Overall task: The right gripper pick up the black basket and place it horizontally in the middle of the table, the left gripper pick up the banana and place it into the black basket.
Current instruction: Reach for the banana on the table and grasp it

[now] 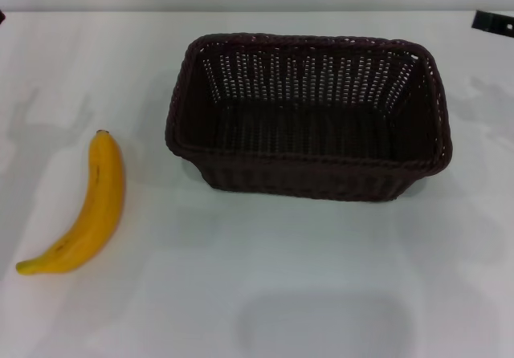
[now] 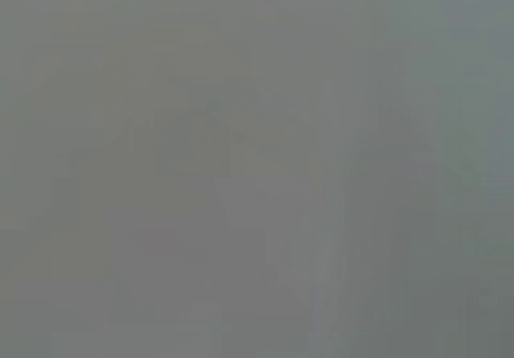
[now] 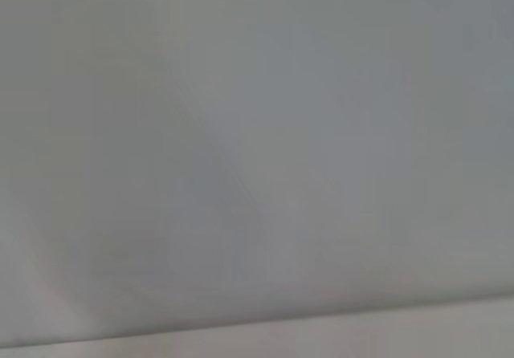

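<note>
The black basket (image 1: pixel 307 156) stands upright on the white table (image 1: pixel 265 286), a little right of the middle, with its long side running left to right and nothing inside it. The banana (image 1: pixel 95 210) lies on the table at the left, dark tip towards the back, stem end near the front left. It is apart from the basket. Only a small black part of the right gripper (image 1: pixel 491 22) shows, at the far right edge, well clear of the basket. The left gripper is out of view. Both wrist views show only a plain grey-white surface.
Bare tabletop lies in front of the basket and between it and the banana. The table's back edge meets a pale wall just behind the basket. Faint arm shadows fall on the table at far left and far right.
</note>
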### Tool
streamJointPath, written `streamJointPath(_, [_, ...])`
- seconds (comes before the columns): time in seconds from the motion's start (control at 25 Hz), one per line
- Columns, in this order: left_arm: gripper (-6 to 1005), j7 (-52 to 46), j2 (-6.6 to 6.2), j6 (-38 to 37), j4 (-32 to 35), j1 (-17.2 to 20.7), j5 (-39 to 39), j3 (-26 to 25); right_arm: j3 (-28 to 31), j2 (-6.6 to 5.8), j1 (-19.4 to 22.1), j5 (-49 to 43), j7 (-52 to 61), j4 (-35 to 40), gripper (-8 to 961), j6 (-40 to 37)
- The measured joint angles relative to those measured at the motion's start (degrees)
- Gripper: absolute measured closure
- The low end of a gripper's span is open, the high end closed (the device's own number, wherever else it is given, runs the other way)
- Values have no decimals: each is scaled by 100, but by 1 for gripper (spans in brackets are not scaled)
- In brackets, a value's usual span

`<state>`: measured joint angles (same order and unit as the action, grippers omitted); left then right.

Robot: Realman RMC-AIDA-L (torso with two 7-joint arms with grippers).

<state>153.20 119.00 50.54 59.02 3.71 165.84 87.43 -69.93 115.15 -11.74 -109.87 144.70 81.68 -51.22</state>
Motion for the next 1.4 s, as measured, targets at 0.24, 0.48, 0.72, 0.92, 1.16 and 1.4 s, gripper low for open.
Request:
streamJointPath(0.24, [120,22,10,0,-23,-21,-122,-47,-676,-3,12,642,-1710,13,137,929])
streamJointPath(0.48, [121,51,9,0,-58,-75,-123,-54,-1554,0,-64,1890,-3659,-596,97,2728])
streamJointPath(0.72, [120,59,18,0,-70,-131,-120,-60,-1730,12,-349,2154,-4083,-1322,99,4269])
streamJointPath(0.92, [120,65,25,1,-96,-137,-97,-60,-1754,29,-660,2147,-3980,-1940,101,5147])
streamJointPath(1.16, [120,67,27,60,-123,-176,-102,-61,-1771,22,-801,2083,-3441,-2324,104,5657])
streamJointPath(1.4, [121,69,15,76,-145,-255,-110,-100,-1735,0,-745,2083,-3127,-2347,107,5567])
